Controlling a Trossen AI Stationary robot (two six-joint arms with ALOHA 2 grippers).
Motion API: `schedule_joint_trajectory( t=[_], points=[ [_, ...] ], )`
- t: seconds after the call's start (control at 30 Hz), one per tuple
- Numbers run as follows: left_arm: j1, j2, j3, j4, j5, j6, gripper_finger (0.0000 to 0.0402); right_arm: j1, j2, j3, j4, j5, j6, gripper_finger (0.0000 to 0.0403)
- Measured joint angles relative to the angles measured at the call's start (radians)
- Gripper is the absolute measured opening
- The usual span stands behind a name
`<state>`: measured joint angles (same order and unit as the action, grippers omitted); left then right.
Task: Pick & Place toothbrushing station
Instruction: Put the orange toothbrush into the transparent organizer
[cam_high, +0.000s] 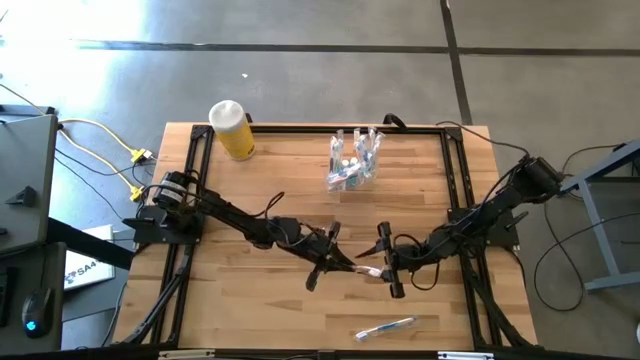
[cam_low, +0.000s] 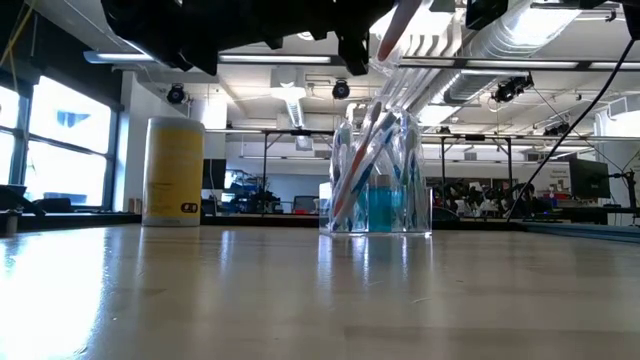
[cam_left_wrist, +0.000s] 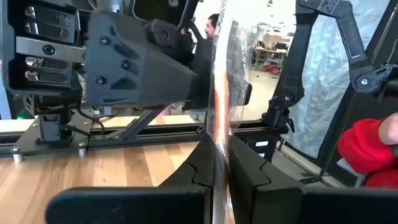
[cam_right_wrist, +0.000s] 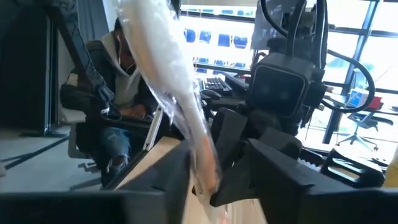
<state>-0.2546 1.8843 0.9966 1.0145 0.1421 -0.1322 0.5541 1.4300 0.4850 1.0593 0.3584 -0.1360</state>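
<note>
From above we see both grippers meeting; wrist views reveal the slim plastic-wrapped pink toothbrush (cam_left_wrist: 219, 106) clenched between left gripper (cam_high: 340, 262) fingers and lying between right gripper (cam_high: 385, 262) fingers, grip unclear.

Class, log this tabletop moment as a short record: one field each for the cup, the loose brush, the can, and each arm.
cup: clear, far middle of table, full of brushes and tubes
loose brush: wrapped, lying at near edge
can: yellow, upright, far left
left gripper: mid-table, jaws shut on wrapped brush
right gripper: facing left one, jaws around same brush
</note>
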Motion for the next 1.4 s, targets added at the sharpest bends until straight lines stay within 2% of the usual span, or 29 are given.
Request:
schedule_joint_trajectory(
  t=[0.2,0.27,0.6,0.73,0.87,1.0,1.2,1.4],
  points=[
    [0.000,0.000,0.000,-0.004,-0.006,0.000,0.0010,0.001,0.000,0.000,-0.006,-0.005,-0.005,0.0038],
    [0.000,0.000,0.000,-0.018,-0.018,0.014,0.0014,0.001,0.000,0.000,-0.015,-0.004,-0.006,0.0021],
    [-0.001,0.000,0.000,-0.088,-0.116,0.030,0.0136,0.016,0.000,0.000,-0.068,0.014,0.035,0.0020],
    [0.000,0.000,0.000,-0.132,-0.122,0.030,0.0175,0.045,-0.015,0.000,-0.118,0.089,0.050,0.0020],
    [-0.001,-0.011,0.000,-0.209,-0.177,0.023,0.0178,0.061,-0.060,0.000,-0.249,0.190,0.139,0.0020],
    [-0.001,-0.031,0.000,-0.227,-0.187,0.023,0.0168,0.051,-0.090,0.000,-0.381,0.251,0.271,0.0020],
    [-0.001,-0.057,0.000,-0.169,-0.187,0.023,0.0163,0.001,-0.086,0.000,-0.473,0.237,0.404,0.0020],
    [-0.001,-0.038,0.016,-0.153,-0.198,0.026,0.0163,-0.020,-0.084,0.000,-0.476,0.216,0.428,0.0020]
  ],
)
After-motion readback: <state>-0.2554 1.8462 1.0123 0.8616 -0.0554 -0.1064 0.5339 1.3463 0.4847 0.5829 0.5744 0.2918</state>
